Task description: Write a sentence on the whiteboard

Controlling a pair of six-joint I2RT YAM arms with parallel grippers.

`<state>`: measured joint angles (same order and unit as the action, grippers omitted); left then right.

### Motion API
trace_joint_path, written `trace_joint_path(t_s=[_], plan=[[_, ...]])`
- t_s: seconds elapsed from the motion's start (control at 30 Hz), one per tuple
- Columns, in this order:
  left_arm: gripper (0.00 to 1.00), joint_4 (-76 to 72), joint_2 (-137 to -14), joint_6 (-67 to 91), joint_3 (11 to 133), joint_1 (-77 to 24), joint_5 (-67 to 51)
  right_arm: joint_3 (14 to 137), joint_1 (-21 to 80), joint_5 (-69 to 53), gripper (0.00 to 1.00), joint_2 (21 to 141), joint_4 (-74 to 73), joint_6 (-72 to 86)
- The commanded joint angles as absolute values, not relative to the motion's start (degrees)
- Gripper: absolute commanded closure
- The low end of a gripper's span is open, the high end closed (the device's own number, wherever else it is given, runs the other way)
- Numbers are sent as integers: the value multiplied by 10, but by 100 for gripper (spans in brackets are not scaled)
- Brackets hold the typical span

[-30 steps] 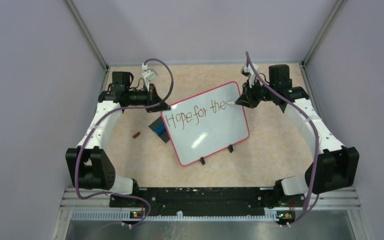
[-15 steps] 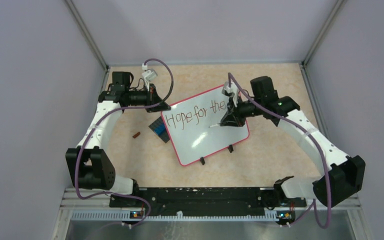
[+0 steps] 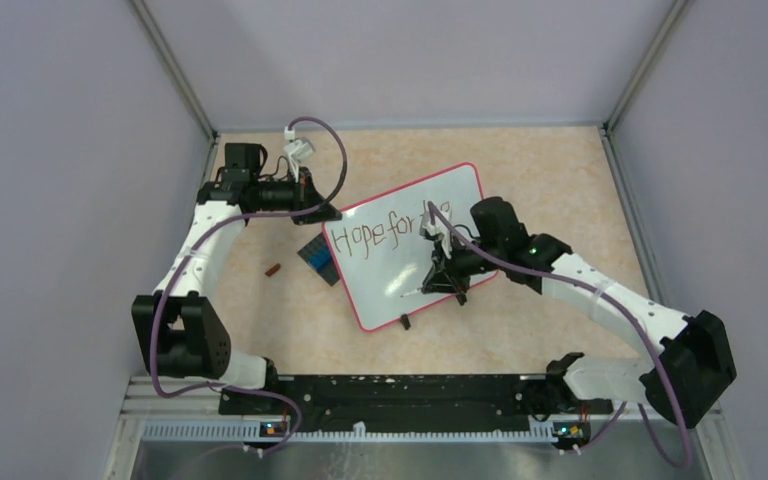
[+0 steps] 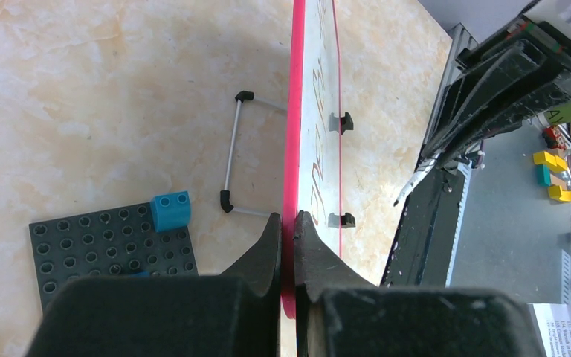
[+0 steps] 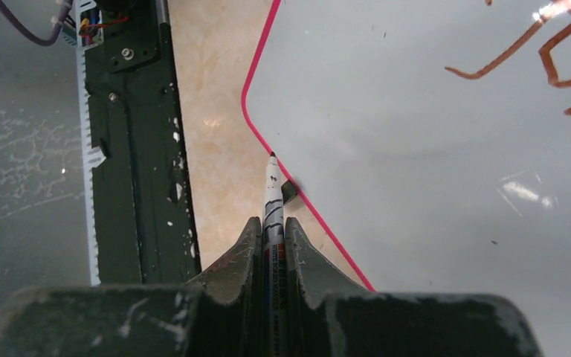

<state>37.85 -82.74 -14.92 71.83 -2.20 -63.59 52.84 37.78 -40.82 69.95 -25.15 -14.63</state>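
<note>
Nearest you, your right hand [image 3: 448, 278] hangs over the near part of the whiteboard [image 3: 375, 272]. It is clenched on a marker [image 5: 272, 190] that runs straight out between its fingers. In the right wrist view the marker's tip lies close to the board's red near rim, just beside a black foot [image 3: 404, 321]. You cannot tell whether the tip touches the surface.

The whiteboard sits in the middle of the table [image 3: 560, 180], skewed so that its right end swings toward the far edge. Just beside its left edge you have a dark studded plate [image 4: 97, 245] with a blue brick [image 4: 171, 210] on it. A small brown piece [image 3: 273, 269] lies alone, nearer the table's left edge.

The sentence [image 3: 385, 232] runs along the board's far side, well apart from the marker tip. It reads "Hope for", and your right arm partly hides a further word.

Farthest from you, your left hand [image 4: 288, 219] is clamped on the whiteboard's red frame at its far-left corner, one finger on each side of the rim.
</note>
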Motion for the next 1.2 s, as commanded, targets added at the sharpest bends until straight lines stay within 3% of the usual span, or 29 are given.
trace_joint_path(t_s=[0.0, 0.5, 1.17], plan=[[100, 388, -845, -167, 710, -33, -599, 518, 408, -354, 100, 667, -154, -130], [100, 393, -838, -171, 709, -33, -588, 534, 479, -239, 100, 719, -79, -123], [100, 397, -835, -178, 707, -33, -588, 547, 480, -222, 100, 765, -68, -130]])
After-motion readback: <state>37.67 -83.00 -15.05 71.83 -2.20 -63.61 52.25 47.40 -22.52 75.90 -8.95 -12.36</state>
